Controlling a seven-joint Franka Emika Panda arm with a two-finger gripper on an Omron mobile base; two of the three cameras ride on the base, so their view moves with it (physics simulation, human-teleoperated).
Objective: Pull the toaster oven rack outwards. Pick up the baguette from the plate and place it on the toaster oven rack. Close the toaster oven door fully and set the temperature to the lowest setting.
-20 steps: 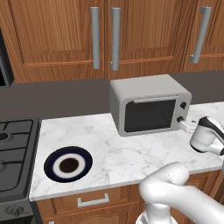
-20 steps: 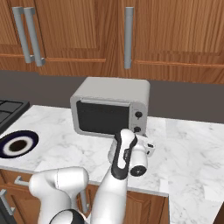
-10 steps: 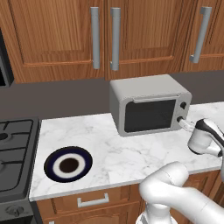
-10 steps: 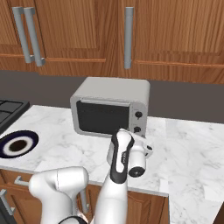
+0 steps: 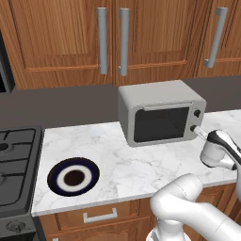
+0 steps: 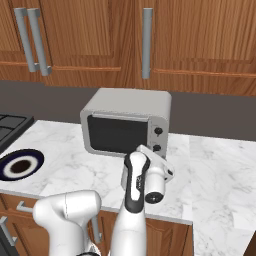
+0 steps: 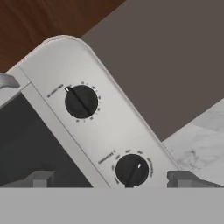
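Toaster oven (image 5: 160, 113): light-grey box at back of marble tabletop (image 5: 132, 164), toaster oven door (image 5: 160, 124) shut, 2 dark knobs on its right panel. Plate (image 5: 73, 176): navy rim, brown centre, near stove side.

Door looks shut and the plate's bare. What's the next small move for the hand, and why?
Probably ease the open hand forward onto the lower knob of the toaster oven, then close. The fingertips are still short of that knob. The lower knob sets temperature.

gripper (image 7: 111, 180) has crept closer to the toaster oven (image 5: 160, 112) front, now still short of its lower knob (image 7: 132, 170), jaws spread.
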